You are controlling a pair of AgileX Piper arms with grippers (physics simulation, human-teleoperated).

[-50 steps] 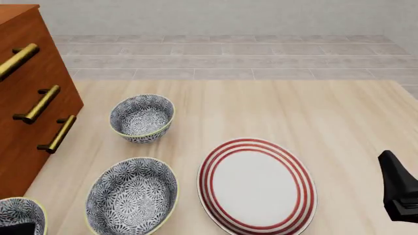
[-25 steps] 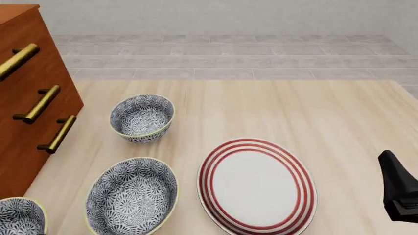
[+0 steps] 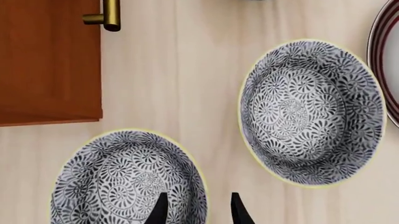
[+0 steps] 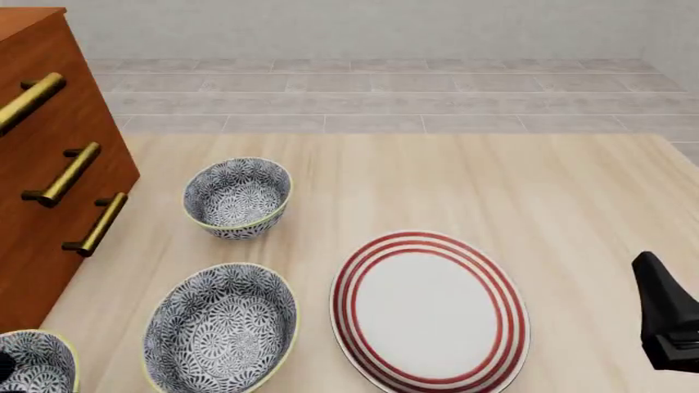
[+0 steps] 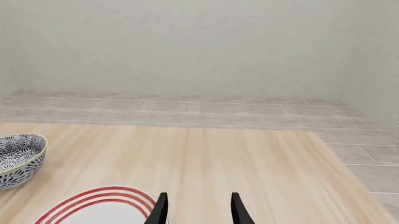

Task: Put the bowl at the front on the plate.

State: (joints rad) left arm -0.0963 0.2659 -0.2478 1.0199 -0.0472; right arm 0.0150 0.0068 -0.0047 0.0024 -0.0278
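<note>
The bowl at the front [image 4: 33, 360] is blue-and-white, floral, and cut off by the front view's lower left corner. The left wrist view shows most of it. My left gripper [image 3: 198, 212] hangs open above that bowl's rim, one finger over the inside and the other over the table beside it. The plate [image 4: 430, 239], white with red rings, lies to the right of the bowls, and its rim [image 3: 383, 56] shows in the left wrist view too. My right gripper [image 5: 198, 210] is open and empty, to the right of the plate.
A second alike bowl [image 4: 222, 327] sits between the front bowl and the plate. A third alike bowl [image 4: 237, 196] stands farther back. A wooden drawer cabinet [image 4: 44, 164] with brass handles rises along the left. The right arm's dark body [image 4: 666, 319] is at the right edge.
In the front view, the dark part of the left arm at the bottom left corner has slid almost out of frame and then slightly back in. Bowls, plate and right arm have not moved.
</note>
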